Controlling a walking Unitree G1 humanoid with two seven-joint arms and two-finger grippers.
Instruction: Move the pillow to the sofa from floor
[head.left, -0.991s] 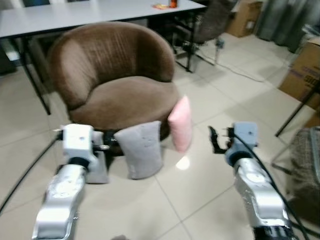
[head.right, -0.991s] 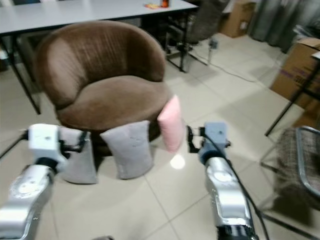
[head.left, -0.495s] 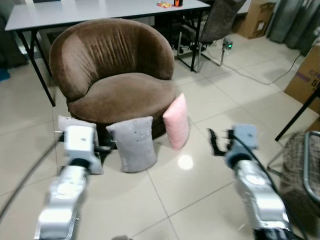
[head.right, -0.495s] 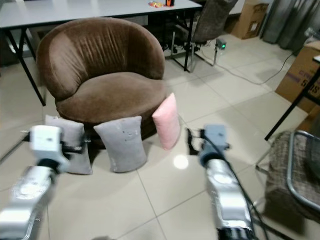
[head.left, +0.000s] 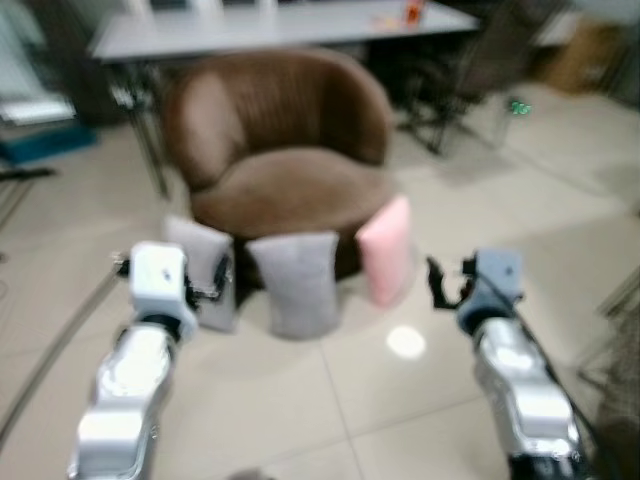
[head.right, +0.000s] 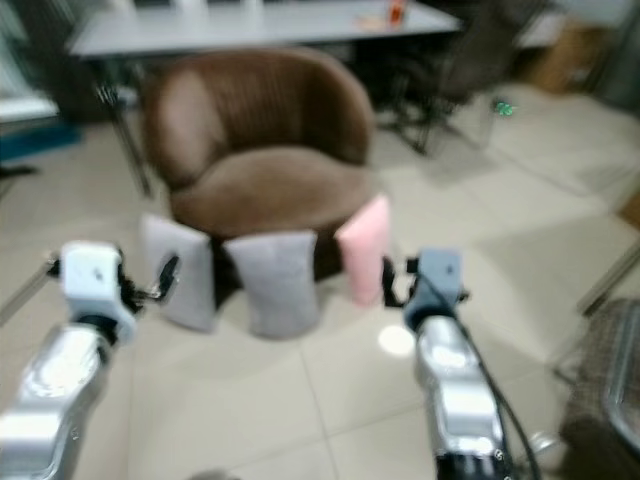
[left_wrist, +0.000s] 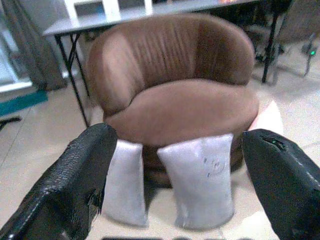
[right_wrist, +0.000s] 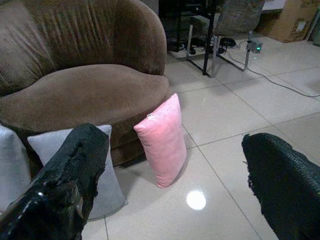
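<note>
Black left end effector (left_wrist: 175, 195) and right end effector (right_wrist: 175, 195) gape wide, empty.

We see two silver arms, the left arm (head.left: 125, 390) with a white boxy wrist and a black cable alongside, the right arm (head.left: 515, 390) with a blue-grey wrist block, each ending in textured black fingers (left_wrist: 75, 185).

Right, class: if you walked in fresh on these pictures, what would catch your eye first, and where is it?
The big brown sofa chair in the middle, with three pillows standing on the floor tiles against its front: two grey pillows and, at the robot's right end, a pink pillow. Both grippers, left gripper and right gripper, hang open before them, holding nothing.
</note>
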